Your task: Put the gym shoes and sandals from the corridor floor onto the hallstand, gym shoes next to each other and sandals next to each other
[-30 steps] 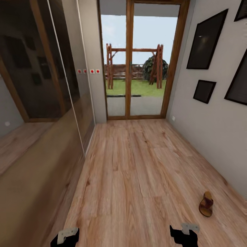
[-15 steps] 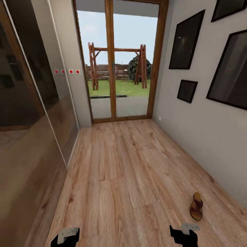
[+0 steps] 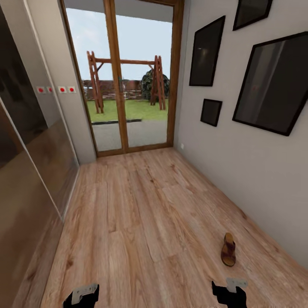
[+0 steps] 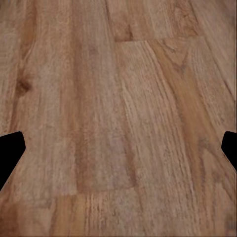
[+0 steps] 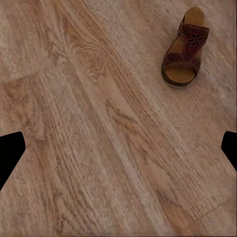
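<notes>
A single sandal (image 3: 228, 250) is seen lying on the corridor floor (image 3: 141, 214) near the right wall (image 3: 256, 179), ahead of the right hand (image 3: 229, 290). Both the left hand (image 3: 82, 295) and the right are held wide, empty, over bare planks.

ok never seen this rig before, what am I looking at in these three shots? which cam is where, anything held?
It is a simulated wheeled robot with two arms, steered by a person. The big picture comes from its head camera, looking down a corridor toward a glass door, with dark picture frames on the wall. The black shapes at the bottom are its left gripper and right gripper. The other two pictures come from cameras on each wrist, looking down at the wood floor; the black corners are the fingers, spread wide. Nothing is held. One brown sandal lies on the floor ahead of the right arm, near the wall.
</notes>
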